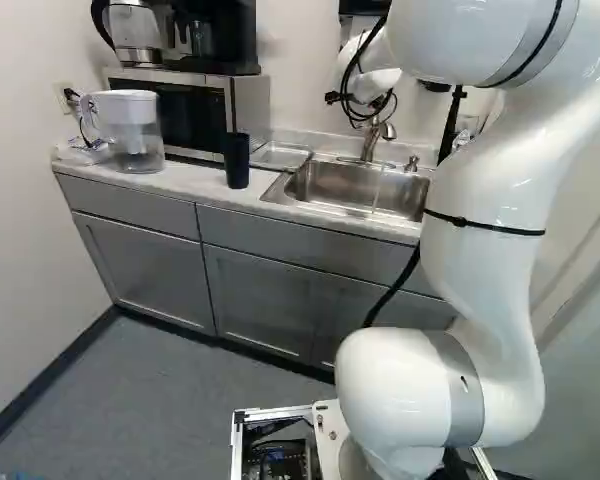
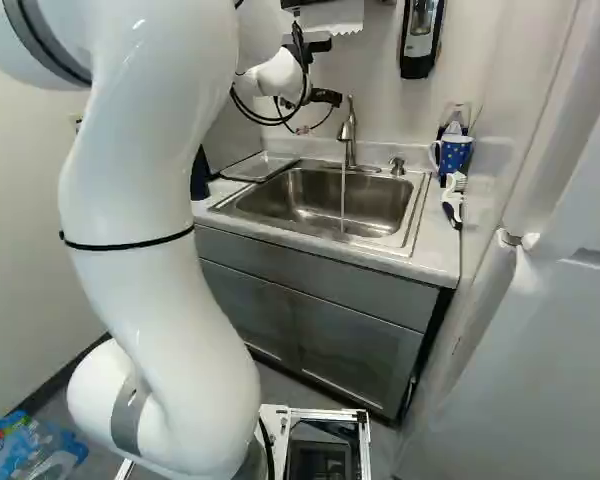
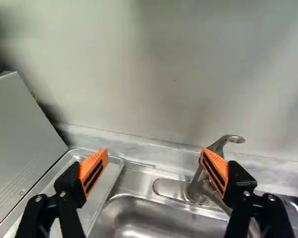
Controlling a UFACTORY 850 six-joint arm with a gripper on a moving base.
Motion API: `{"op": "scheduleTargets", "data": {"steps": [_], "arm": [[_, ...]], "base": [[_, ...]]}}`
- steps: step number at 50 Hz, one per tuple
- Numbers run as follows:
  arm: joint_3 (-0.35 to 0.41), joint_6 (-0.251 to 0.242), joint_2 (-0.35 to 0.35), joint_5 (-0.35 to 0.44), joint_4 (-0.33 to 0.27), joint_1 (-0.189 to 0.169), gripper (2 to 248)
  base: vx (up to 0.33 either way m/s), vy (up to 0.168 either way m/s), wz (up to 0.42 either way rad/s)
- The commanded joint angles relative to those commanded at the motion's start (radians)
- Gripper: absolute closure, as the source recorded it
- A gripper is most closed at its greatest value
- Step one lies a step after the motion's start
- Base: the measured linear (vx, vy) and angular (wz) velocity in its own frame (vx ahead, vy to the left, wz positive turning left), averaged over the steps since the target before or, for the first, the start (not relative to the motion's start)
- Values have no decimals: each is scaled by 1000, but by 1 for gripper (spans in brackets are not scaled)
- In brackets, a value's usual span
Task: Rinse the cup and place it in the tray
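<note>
In the right base view my gripper [image 2: 326,97] is partly visible over the back of the sink, close to the faucet [image 2: 350,135]. Its two orange-padded fingers [image 3: 154,166] stand wide open in the wrist view, holding nothing. Beyond and between them are the back wall and part of the faucet's metal base. A tall dark blue cup [image 1: 237,160] stands upright on the counter, left of the sink in the left base view. The shallow metal tray [image 1: 280,155] lies between microwave and sink; the wrist view shows the tray [image 3: 107,186] by one finger. Water runs from the faucet.
The steel sink [image 2: 320,200] is set into the counter. A microwave [image 1: 195,115] and a water pitcher [image 1: 135,130] stand at the left. At the right are a dotted blue mug [image 2: 454,152], brushes [image 2: 453,205] and a soap pump [image 2: 397,165].
</note>
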Motion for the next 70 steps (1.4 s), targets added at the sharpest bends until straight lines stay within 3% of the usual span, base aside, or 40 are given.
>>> {"op": "scheduleTargets", "data": {"steps": [30,70], "arm": [[147,0,132,-58,0,52,3],[361,0,341,-279,0,40,3]], "base": [[0,0,0],[0,0,0]]}}
